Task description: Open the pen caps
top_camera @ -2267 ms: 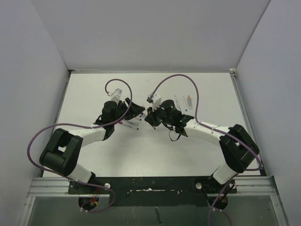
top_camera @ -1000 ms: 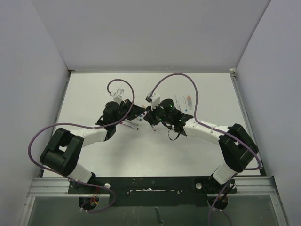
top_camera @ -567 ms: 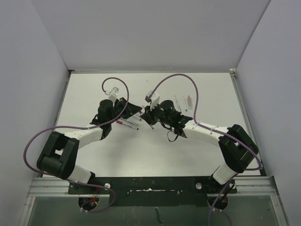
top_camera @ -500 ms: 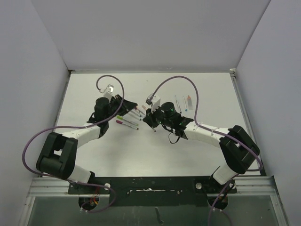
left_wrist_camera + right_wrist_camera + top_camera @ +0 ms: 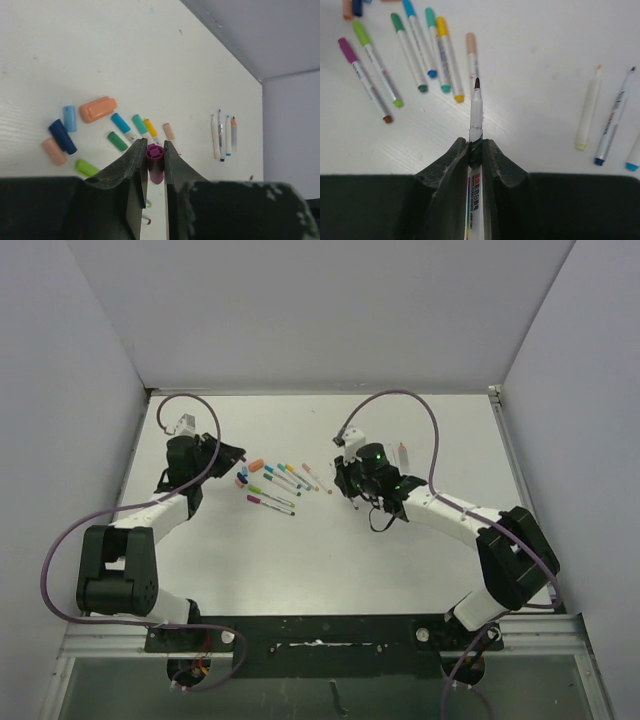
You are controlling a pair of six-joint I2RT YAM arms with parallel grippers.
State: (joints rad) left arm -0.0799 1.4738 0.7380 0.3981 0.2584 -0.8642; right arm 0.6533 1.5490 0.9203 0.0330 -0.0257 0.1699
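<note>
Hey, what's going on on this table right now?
Two robot arms are uncapping marker pens. The left gripper is shut on a magenta cap, and the right gripper is shut on a pen whose dark tip is bare. Loose caps and other pens lie on the table.

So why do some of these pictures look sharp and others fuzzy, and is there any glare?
Top external view: soft, even light, faint shadows on the table, the pens tiny. Left wrist view: the magenta cap is crisp, the dark fingers gripping it lose detail. Right wrist view: the held pen is clear, with a pale sheen on the table beside it.
</note>
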